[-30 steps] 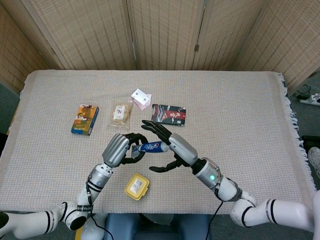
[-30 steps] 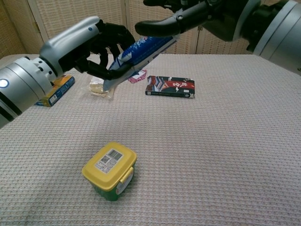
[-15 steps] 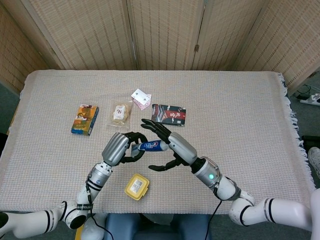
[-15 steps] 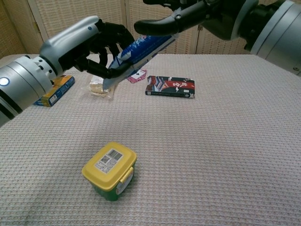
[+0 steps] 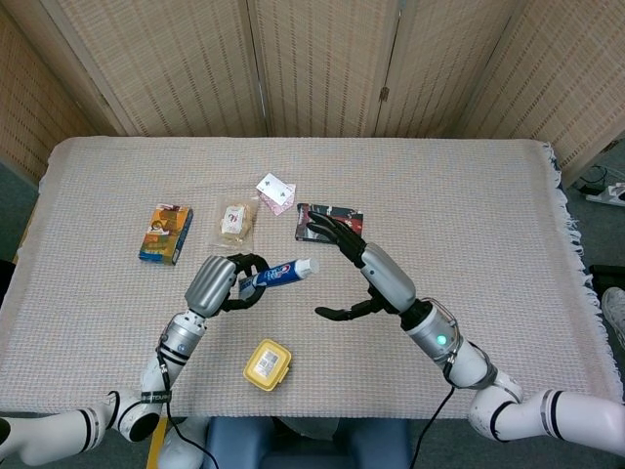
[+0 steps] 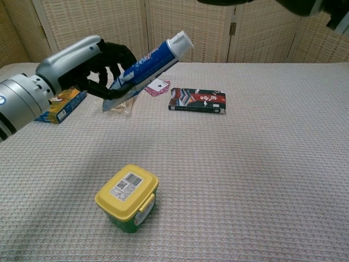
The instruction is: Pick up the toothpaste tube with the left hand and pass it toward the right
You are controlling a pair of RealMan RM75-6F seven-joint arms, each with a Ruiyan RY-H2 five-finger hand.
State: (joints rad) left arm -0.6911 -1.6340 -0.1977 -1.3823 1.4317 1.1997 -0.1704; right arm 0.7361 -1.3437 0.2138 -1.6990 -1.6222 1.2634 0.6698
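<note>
Above the cloth-covered table (image 5: pixel 469 195), near its front-centre, the left hand (image 5: pixel 217 281) grips the crimped tail of the blue and white plastic toothpaste tube (image 5: pixel 277 276), fingers wrapped round it, so the tube hangs clear of the surface with its white cap pointing toward three o'clock. From the chest camera the tube slants upward, cap high.

A second ago the right hand (image 5: pixel 363 278) was cupped right around the tube's cap end, fingers above and thumb below. Now it has drawn back toward three o'clock and stands well apart from the tube, fingers spread and holding nothing. The left hand has also pulled slightly toward nine o'clock, tube still in its grasp.

Judging from that, no transfer took place: the tube remains with the left hand, lifted and offered rightward, so the pass looks presented rather than received.

At six o'clock of the tube sits a small yellow-lidded tub (image 5: pixel 268 364); at twelve o'clock of the right hand lies a dark flat packet (image 5: pixel 322 217).
</note>
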